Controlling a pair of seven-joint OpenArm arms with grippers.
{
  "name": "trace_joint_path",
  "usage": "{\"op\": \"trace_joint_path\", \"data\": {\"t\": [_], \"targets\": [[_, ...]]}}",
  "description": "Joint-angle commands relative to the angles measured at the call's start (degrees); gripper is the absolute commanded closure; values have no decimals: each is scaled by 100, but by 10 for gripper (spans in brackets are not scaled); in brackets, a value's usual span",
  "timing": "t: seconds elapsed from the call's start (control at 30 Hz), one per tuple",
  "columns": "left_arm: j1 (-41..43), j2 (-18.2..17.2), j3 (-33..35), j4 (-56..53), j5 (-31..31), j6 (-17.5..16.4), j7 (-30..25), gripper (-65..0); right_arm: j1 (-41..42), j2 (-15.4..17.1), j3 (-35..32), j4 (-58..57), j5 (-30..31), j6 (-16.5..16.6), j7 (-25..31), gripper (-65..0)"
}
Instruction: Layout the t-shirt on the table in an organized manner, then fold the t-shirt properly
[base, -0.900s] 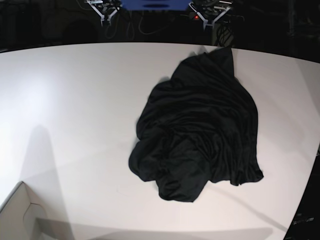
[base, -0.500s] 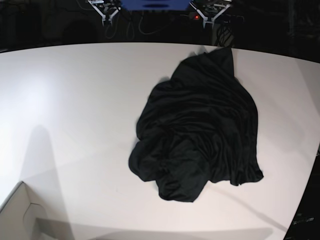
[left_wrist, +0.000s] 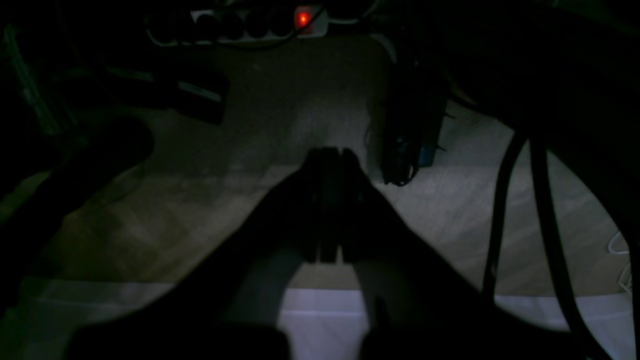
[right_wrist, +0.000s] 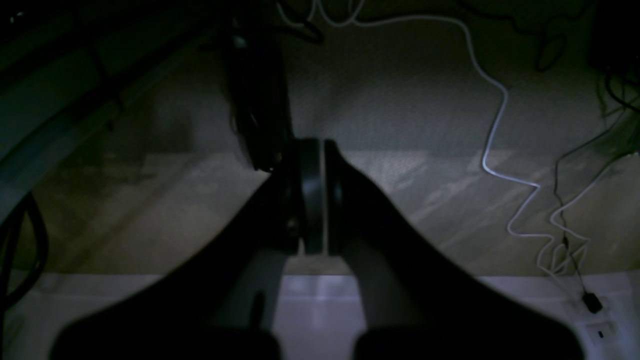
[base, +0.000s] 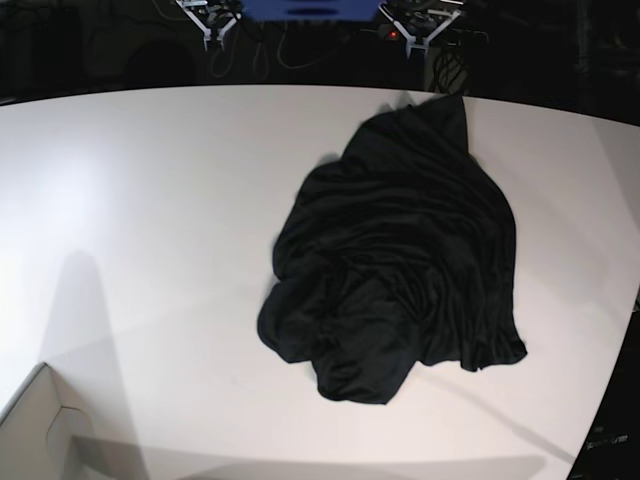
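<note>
Black soft cloth: the t-shirt (base: 395, 255), one crumpled heap, right of centre on the white table (base: 150, 220), reaching its far edge. Cardboard box (base: 40, 430) at near left corner. Left gripper (left_wrist: 330, 160) and right gripper (right_wrist: 312, 150): jaws closed, empty, parked beyond the far edge. Step: layout not begun. Next likely needs a reach to the heap's edges, to spread it flat.

Thin, soft black cloth t-shirt (base: 400, 260) lies rumpled on the smooth, matt white table (base: 150, 220)
</note>
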Motion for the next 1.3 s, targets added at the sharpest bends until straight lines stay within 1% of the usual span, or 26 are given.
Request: {"op": "trace_joint_path", "data": {"t": [0.0,0.63,0.7,0.77,0.83,0.87,1.0,1.07,1.2,1.27], "targets": [[3,1,3,2,-8,40,-21,0,-27,1,14,17,23,54,27,0],[38,1,3,11,-8,40,-38,0,-123,1,-3,34,23,54,53,0],[73,1,3,160,-8,40,-21,0,-159,1,-12,105,23,54,62,0],[276,1,3,451,-8,40,5,0,-334,1,-12,272,23,54,36,0],[575,-26,3,934,-8,40,14,0,-581,1,-12,650,23,54,36,0],[715,-96,-5,1171,-8,40,23,0,-748,1,-12,887,23,54,27,0],[1401,-175,-5,2446,-17,40,594,0,-1583,28,-21,2074,23,54,27,0],[1823,-307,-5,3290,-17,40,937,0,-2066,37,-30,2821,23,54,27,0],[2790,-430,-5,5338,-17,40,1351,0,-3068,142,-30,4474,23,54,27,0],[3142,-571,-5,6235,-17,40,1658,0,-3508,160,-21,5256,23,54,27,0]]}}
